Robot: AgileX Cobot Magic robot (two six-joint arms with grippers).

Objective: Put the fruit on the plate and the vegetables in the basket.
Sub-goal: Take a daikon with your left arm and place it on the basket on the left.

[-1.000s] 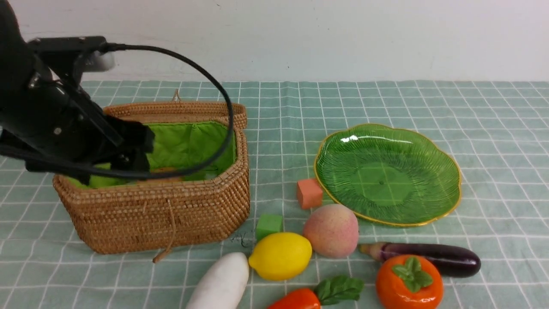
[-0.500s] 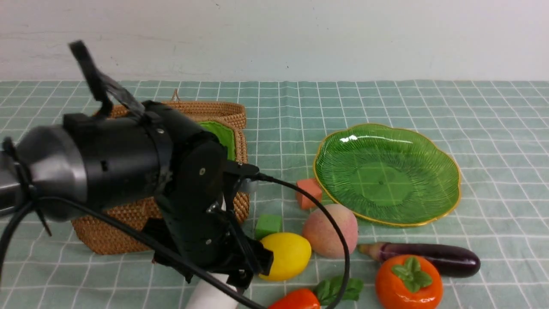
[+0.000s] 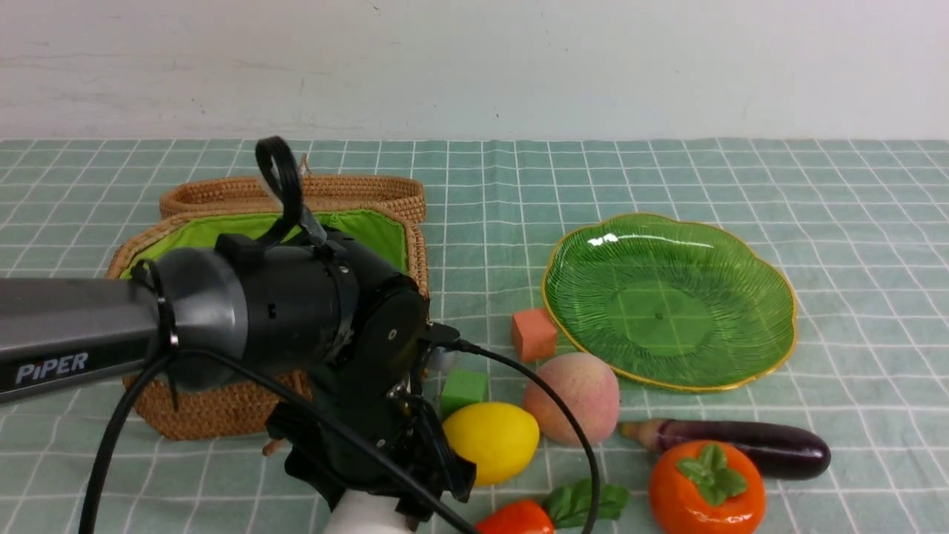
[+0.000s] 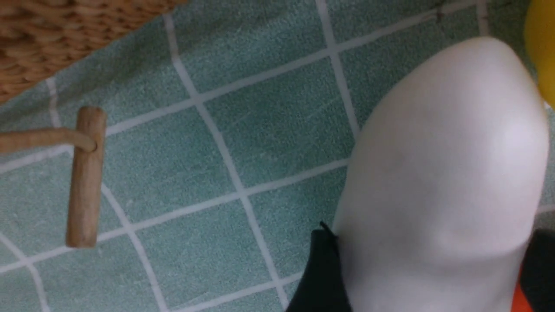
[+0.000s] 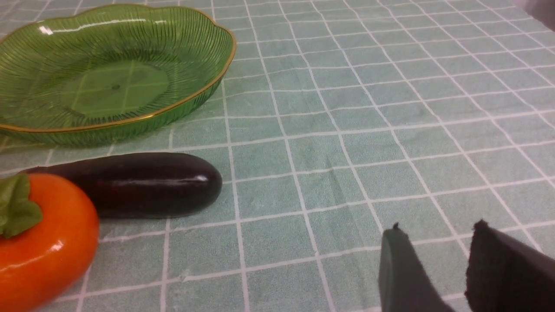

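White radish (image 4: 442, 173) lies between my wide-set left fingers (image 4: 323, 277), grip uncertain; my right fingers (image 5: 403, 268) part slightly, empty. Carrot (image 3: 517, 518) and eggplant (image 3: 764, 449) also await the basket (image 3: 215, 411) at eleven o'clock, contents hidden; lemon (image 3: 497, 445), peach (image 3: 574, 400), persimmon (image 3: 708, 500) await the bare two-o'clock plate (image 3: 660, 308)

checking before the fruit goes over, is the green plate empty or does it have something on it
Empty: the green plate shows its bare ribbed surface right out to the gold rim, with nothing lying on it.
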